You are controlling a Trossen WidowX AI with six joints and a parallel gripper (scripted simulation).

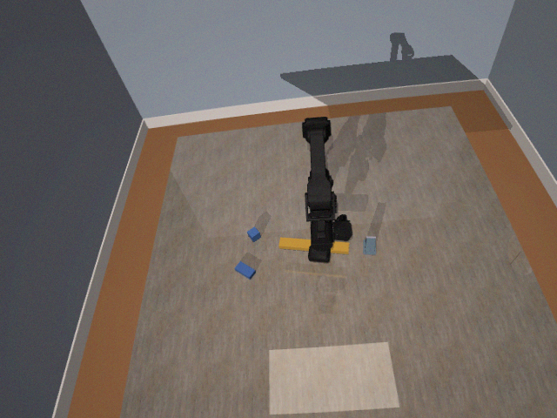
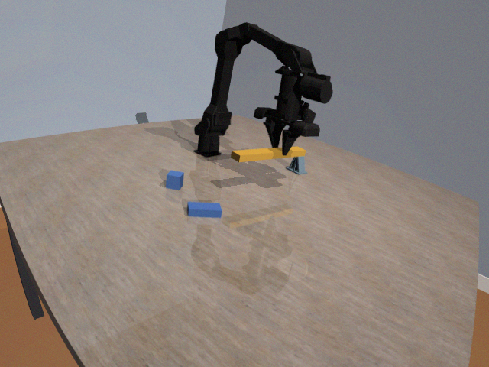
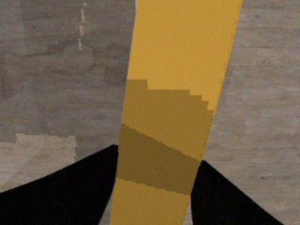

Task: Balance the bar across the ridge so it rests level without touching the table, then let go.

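Note:
The long yellow bar [image 1: 293, 244] [image 2: 257, 154] [image 3: 175, 52] is held up off the table, about level, with its shadow on the table below it. My gripper [image 2: 280, 151] [image 3: 157, 161] is shut on the bar, one finger against each long side. In the top view the arm hides the middle of the bar and the fingertips. The ridge, a small light-blue stand [image 1: 370, 246] [image 2: 298, 164], stands on the table just past the bar's right end in the top view. The bar is beside it, not over it, in that view.
A blue cube [image 1: 254, 234] [image 2: 174, 180] and a blue block [image 1: 244, 270] [image 2: 204, 209] lie on the table to the left of the bar in the top view. The arm's base [image 1: 316, 128] [image 2: 208, 144] stands at the back.

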